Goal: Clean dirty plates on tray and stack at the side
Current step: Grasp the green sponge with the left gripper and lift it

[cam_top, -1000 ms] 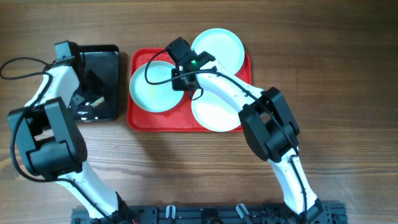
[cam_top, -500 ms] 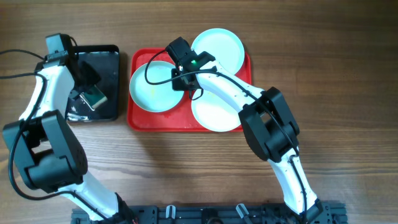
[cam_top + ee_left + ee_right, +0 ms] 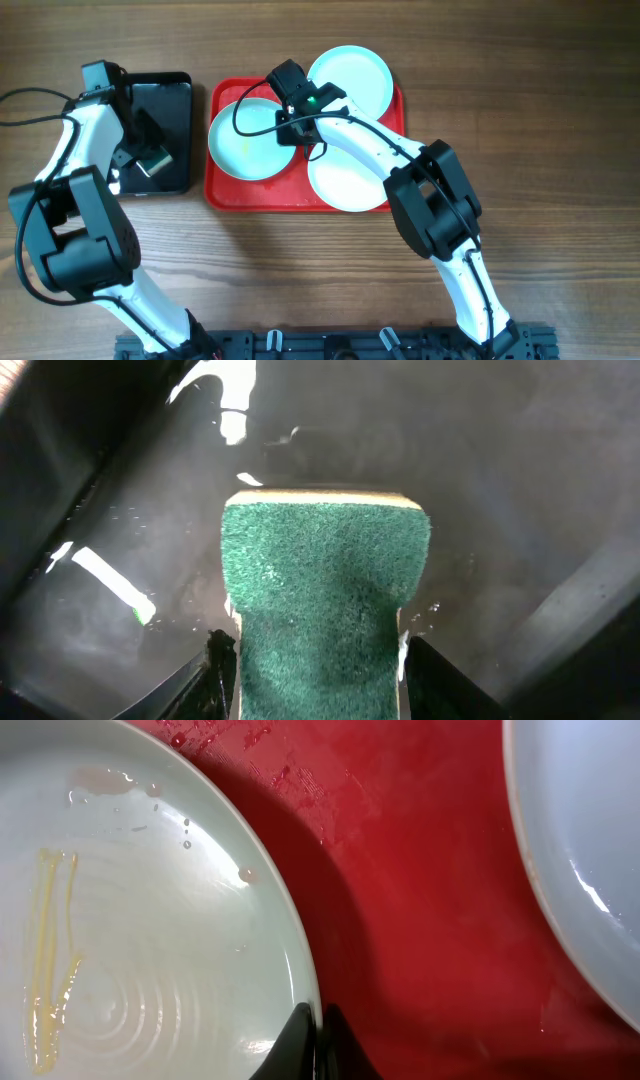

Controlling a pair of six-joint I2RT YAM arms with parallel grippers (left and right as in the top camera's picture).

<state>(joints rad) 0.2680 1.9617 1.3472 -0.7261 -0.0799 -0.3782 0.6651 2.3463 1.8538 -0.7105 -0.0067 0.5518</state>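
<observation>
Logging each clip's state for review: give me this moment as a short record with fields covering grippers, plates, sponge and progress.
left gripper: in the black tray, fingers either side of the green sponge; grip unclear
right gripper: shut on the left plate at its rim
left plate: on the red tray, yellow streak on it
top plate, lower plate: also on the red tray
stacked aside: none

We classify this site as a robotics test bench rather than a working kitchen. A left arm (image 3: 75, 160) and a right arm (image 3: 380, 150), both with exposed cabling, rise from a black rail (image 3: 330, 345) at the edge of a wood-grain tabletop (image 3: 560, 120). The dishwashing items are a staged set: plates (image 3: 245, 140) on a red tray (image 3: 225, 195), and a green sponge (image 3: 320, 590) in a black tray (image 3: 185, 80).
</observation>
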